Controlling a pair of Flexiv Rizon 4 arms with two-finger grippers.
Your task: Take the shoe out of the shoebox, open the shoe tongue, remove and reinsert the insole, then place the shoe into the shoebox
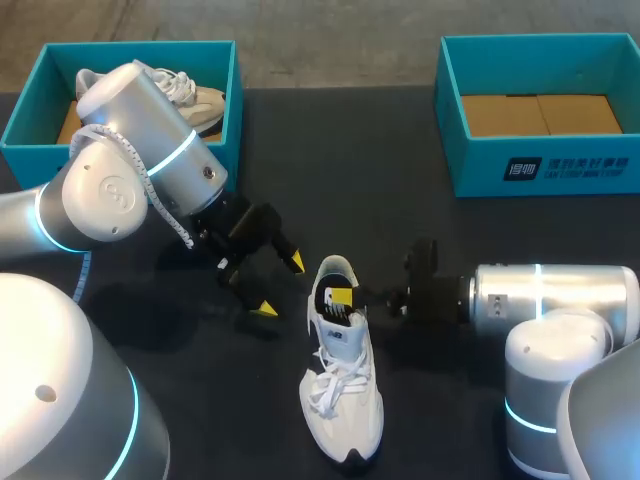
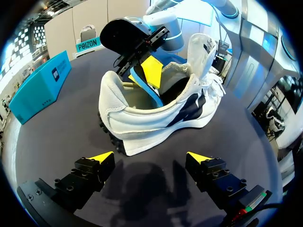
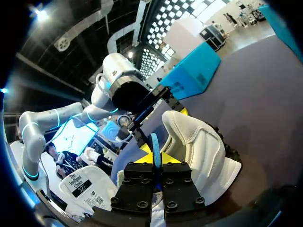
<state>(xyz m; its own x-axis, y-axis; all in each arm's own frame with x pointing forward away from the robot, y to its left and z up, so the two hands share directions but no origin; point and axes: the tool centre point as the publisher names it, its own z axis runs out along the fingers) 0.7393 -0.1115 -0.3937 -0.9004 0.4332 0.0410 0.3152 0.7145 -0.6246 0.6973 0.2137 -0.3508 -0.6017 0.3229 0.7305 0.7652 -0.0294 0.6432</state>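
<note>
the right gripper (image 3: 155, 163) is pinched closed on a thin blue foam insole (image 3: 154, 142), held on edge in the mouth of one white lace-up fabric sneaker (image 1: 342, 385). the left gripper (image 2: 150, 158) stands spread wide, holding nothing, near the sneaker's padded heel and not touching it. the sneaker stands on the dark matte table (image 1: 380, 190), with open surface all round. two teal cardboard boxes sit along the far edge: the left shoebox (image 1: 236, 110) holds a second pale sneaker (image 1: 205, 100), and the right shoebox (image 1: 540, 165) shows its brown card floor.
</note>
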